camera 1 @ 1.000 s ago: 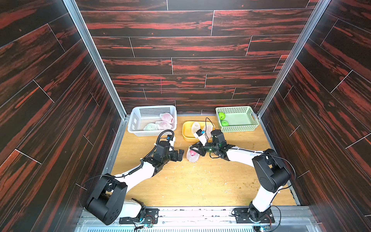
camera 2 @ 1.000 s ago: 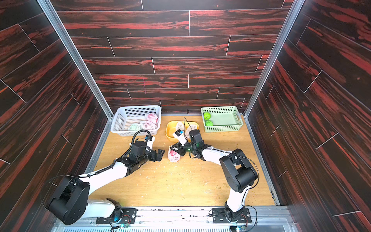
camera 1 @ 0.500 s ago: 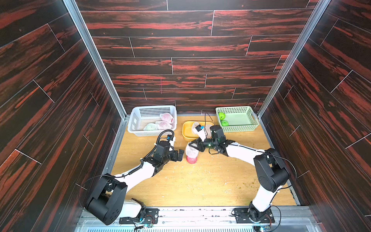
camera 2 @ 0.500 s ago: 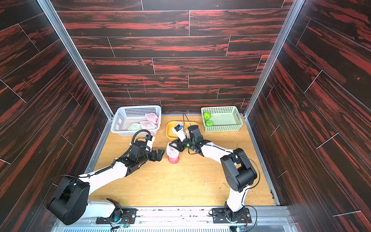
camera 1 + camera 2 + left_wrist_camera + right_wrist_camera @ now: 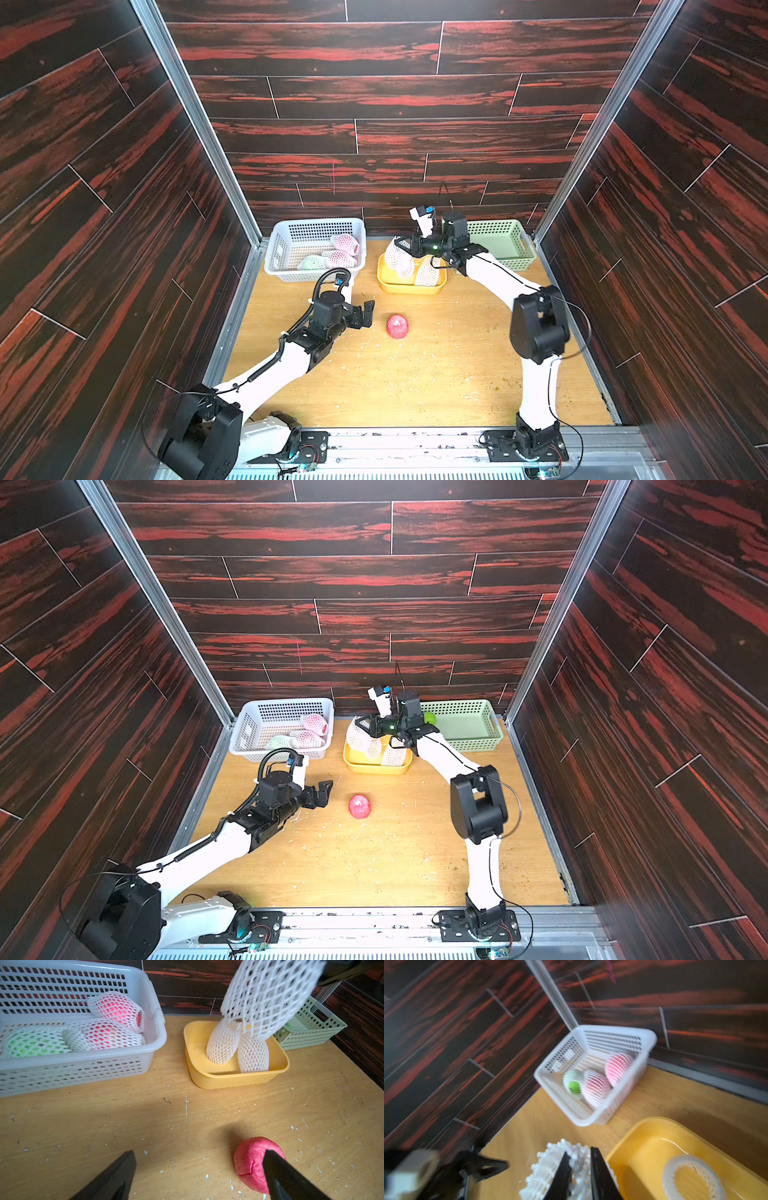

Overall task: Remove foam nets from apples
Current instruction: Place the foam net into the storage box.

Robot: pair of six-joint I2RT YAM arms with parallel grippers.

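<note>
A bare red apple (image 5: 397,326) (image 5: 359,806) (image 5: 252,1164) lies on the wooden table. Just left of it, apart from it, my left gripper (image 5: 367,314) (image 5: 323,794) (image 5: 198,1153) stands open and holds nothing. My right gripper (image 5: 409,246) (image 5: 370,725) (image 5: 579,1151) is shut on an empty white foam net (image 5: 397,258) (image 5: 270,995) (image 5: 546,1167), which hangs above the yellow tray (image 5: 409,287) (image 5: 228,1081). Two more empty nets (image 5: 223,1043) (image 5: 252,1053) stand in that tray. Three netted apples, two red (image 5: 116,1007) (image 5: 104,1034) and one green (image 5: 33,1041), lie in the white basket (image 5: 286,245).
A green basket (image 5: 505,245) (image 5: 465,725) sits at the back right with two bare green apples (image 5: 429,718) in it. Dark wood walls close in on three sides. White foam crumbs speckle the table.
My right gripper has pulled the net up off the red apple and carried it back over the yellow tray. The apple stays bare on the table. The left arm has hardly moved.
</note>
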